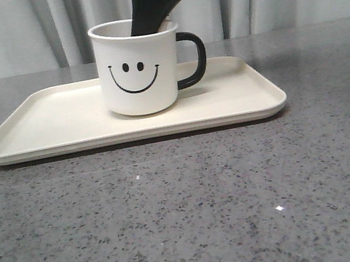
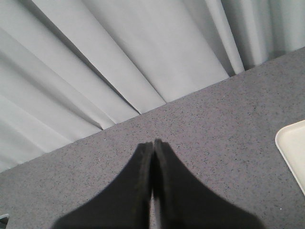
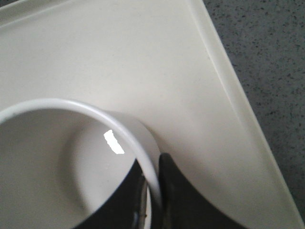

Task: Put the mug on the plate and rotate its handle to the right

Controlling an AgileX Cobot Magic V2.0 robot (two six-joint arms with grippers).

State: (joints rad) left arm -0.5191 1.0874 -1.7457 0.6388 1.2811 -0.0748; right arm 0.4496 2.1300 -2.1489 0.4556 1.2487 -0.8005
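White cylindrical mug (image 1: 138, 66), glossy, black smiley face toward the front camera, upright on the plate (image 1: 44, 120), slightly right of the plate's middle. Black C-shaped handle (image 1: 193, 58) sticking out to the right side in the front view, so apparently the turn is done or nearly so. Right pincer (image 3: 153, 191) coming down from above at the mug's rear rim, one finger inside the cup and the other outside, pinching the thin white wall between them. Long axis of the mug vertical, in line with the pincer's downward reach; right arm by far the nearer one. Likely next call: letting go and lifting straight up, without tipping the cup.

Plate cream-coloured, flat, rectangular, rounded corners, low raised rim, smooth matte finish, much wider than the mug. Beneath it a grey speckled stone-like table (image 1: 189, 210). Left pincer (image 2: 153, 162) well apart from the mug, over bare table beside a plate corner, black fingers pressed together, holding nothing. Pale pleated curtain (image 2: 119, 57) behind.
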